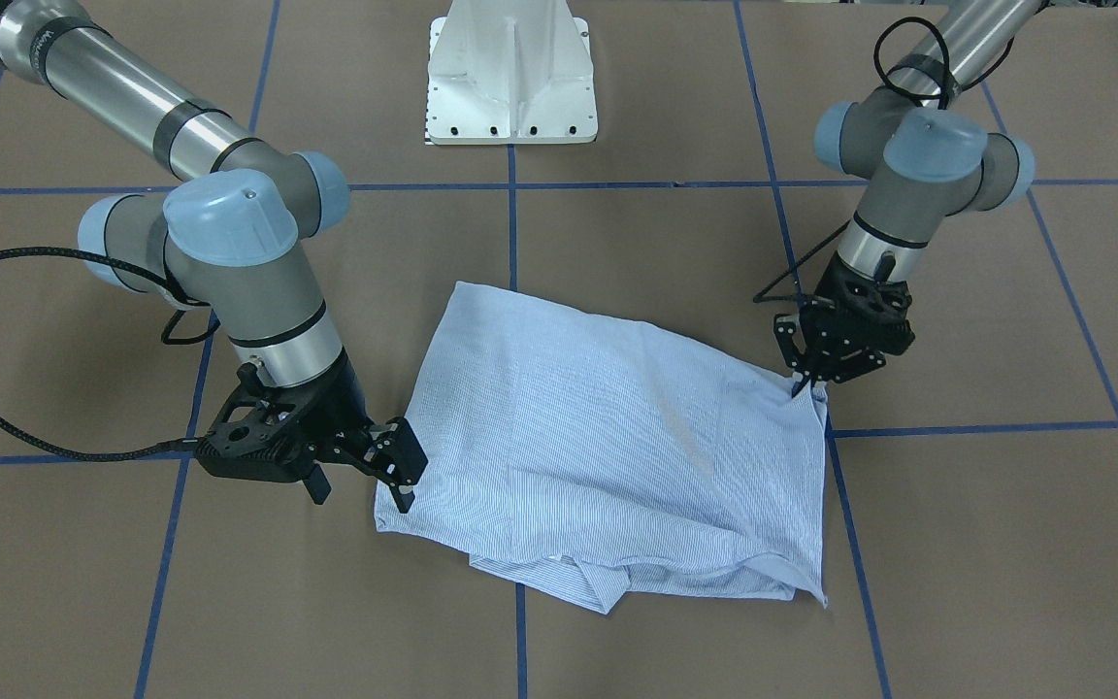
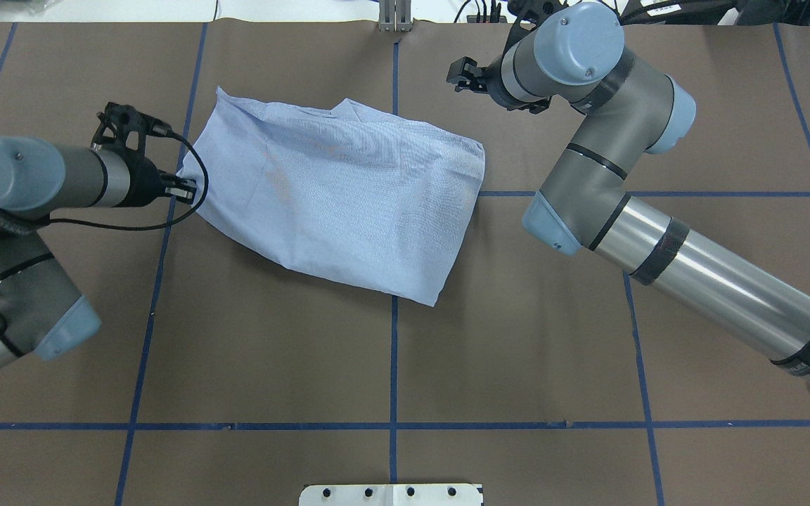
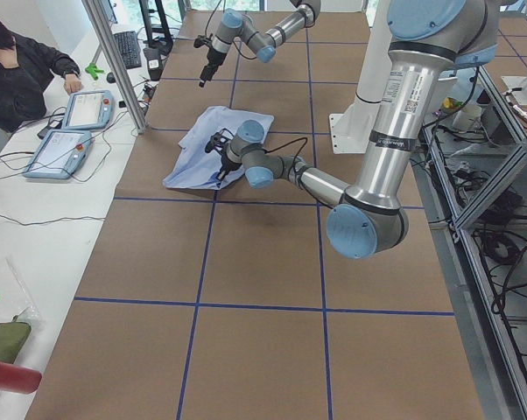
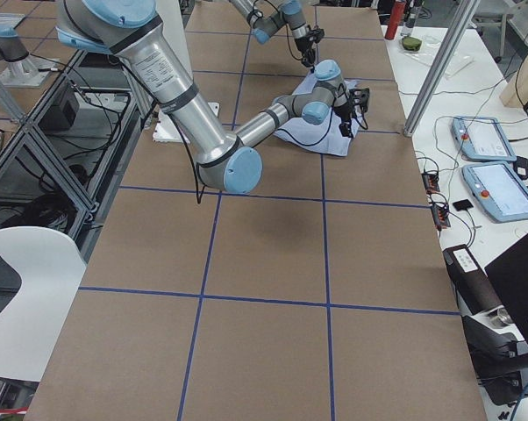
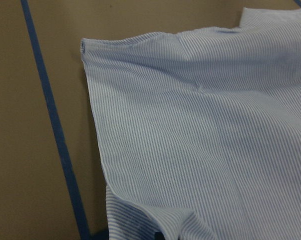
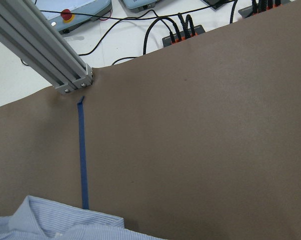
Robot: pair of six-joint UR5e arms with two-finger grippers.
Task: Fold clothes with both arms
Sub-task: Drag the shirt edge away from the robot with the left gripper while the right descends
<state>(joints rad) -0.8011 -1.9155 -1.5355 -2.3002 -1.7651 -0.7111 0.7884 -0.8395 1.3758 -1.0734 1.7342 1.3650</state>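
Exterior front-facing view: the light-blue, finely striped shirt (image 1: 608,437) lies part-folded on the brown worktop (image 1: 675,252), my left hand (image 1: 805,385) clamped on one corner, my right hand (image 1: 375,485), jaws apart, beside another; limp, light cloth, I judge, best pinched at corners.

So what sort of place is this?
Probably a robotics lab rigged for data collection: left arm and right arm at a table gridded with blue tape, an operator beside teach pendants, aluminium framing alongside.
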